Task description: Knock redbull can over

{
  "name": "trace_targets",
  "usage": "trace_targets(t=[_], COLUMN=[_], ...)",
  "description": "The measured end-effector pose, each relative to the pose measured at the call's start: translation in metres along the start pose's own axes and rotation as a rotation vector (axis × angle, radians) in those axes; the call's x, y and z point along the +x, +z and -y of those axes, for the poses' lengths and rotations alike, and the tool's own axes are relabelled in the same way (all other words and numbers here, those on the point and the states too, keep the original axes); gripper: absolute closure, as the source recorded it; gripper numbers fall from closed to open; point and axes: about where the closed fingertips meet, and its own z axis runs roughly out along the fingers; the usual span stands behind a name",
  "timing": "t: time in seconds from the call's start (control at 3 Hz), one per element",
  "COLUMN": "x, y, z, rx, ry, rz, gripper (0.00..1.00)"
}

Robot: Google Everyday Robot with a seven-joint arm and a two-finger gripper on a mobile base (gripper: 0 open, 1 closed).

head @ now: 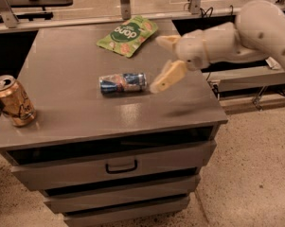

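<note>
The redbull can, slim and blue-and-silver, lies on its side near the middle of the grey cabinet top. My gripper hangs just right of the can, above the top's right side, not touching it. Its two cream fingers are spread apart and hold nothing. One finger points down toward the can's right end, the other sits higher and farther back.
A wider gold can stands upright at the cabinet top's front left edge. A green snack bag lies at the back middle. Drawers are below. My arm reaches in from the right.
</note>
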Motion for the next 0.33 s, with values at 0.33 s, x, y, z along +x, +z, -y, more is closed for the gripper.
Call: trace_targets(t=[0.33], x=[0.0132], y=[-0.0404], z=[0.0011], rx=[0.061], ry=[-0.003], rz=[0.021], gripper=[0.00])
